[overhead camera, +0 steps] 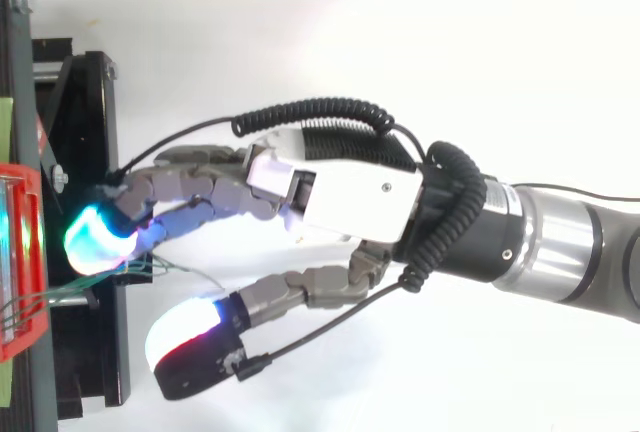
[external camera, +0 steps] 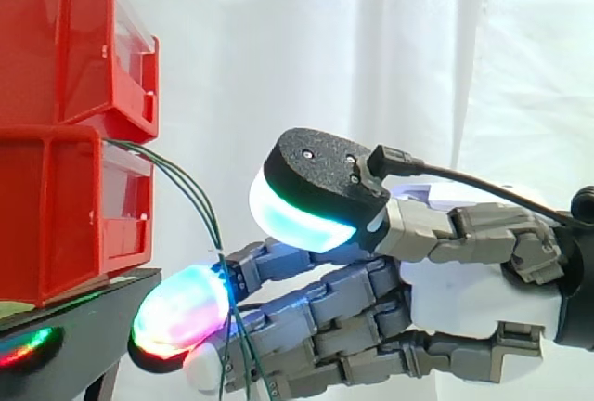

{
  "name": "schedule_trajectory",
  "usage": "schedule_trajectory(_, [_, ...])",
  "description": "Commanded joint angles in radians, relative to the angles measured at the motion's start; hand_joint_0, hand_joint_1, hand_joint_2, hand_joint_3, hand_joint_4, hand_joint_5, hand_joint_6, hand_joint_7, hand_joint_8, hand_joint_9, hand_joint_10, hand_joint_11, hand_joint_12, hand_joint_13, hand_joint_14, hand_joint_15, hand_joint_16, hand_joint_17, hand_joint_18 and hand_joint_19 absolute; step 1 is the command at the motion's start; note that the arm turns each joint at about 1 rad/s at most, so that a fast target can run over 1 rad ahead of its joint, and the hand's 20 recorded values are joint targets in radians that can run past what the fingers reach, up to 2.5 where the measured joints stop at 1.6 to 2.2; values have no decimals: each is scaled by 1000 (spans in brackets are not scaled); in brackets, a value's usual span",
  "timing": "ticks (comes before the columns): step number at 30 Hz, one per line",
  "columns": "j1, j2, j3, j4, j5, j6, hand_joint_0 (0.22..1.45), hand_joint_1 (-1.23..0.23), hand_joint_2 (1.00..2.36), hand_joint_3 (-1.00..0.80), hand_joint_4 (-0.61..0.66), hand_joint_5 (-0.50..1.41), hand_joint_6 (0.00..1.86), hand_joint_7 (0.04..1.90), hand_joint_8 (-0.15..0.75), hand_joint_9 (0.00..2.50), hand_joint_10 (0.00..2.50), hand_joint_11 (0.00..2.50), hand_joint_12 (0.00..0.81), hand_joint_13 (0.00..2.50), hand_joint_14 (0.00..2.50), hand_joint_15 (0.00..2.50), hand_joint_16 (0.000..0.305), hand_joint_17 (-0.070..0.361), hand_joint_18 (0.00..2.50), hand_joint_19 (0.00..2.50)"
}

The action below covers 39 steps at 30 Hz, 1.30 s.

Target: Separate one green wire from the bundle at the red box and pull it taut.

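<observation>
Against green wires (external camera: pixel 197 195): straight, spread fingers (external camera: pixel 306 262)

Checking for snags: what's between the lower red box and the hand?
Just the green wires, arcing from that lower red box down to the hand, in side view.

I see the stacked red bins (external camera: pixel 65 132) walling off the left, with the black stand (external camera: pixel 83 319) jutting out beneath them. Green wires (external camera: pixel 216 232) hang from the lower bin, straight across my hand (overhead camera: pixel 350 192). To the right and above, before the white curtain (external camera: pixel 371 48), there is free room.
</observation>
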Motion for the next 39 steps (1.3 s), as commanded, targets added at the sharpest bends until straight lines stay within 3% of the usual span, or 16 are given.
schedule_trajectory(1, [14,-6,6,3,9,0,547,-596,1003,-467,283,-139,503,799,292,684,8,157,407,323,4,121,65,147,211,157])
schedule_trajectory(10, [21,-4,6,3,10,2,559,-584,1003,-462,300,-110,504,924,298,728,7,177,403,402,5,148,64,144,285,178])
schedule_trajectory(17, [18,-4,17,-5,7,29,564,-579,1005,-459,292,-104,504,974,297,745,7,190,401,441,6,170,64,144,317,186])
schedule_trajectory(18, [9,-4,49,-35,-9,56,564,-579,1005,-457,293,-104,504,976,299,746,9,189,400,447,6,176,64,144,322,190])
schedule_trajectory(22, [3,-4,77,-84,-39,79,567,-574,1004,-457,294,-103,504,987,298,752,7,199,398,462,6,182,64,143,345,194])
schedule_trajectory(26, [0,-4,100,-103,-46,77,567,-573,1005,-457,291,-103,504,993,300,754,7,192,397,470,7,188,64,143,354,197])
schedule_trajectory(39, [-2,-4,100,-132,-49,80,587,-575,1007,-430,223,-91,504,1162,295,761,8,210,391,487,7,194,62,140,364,202])
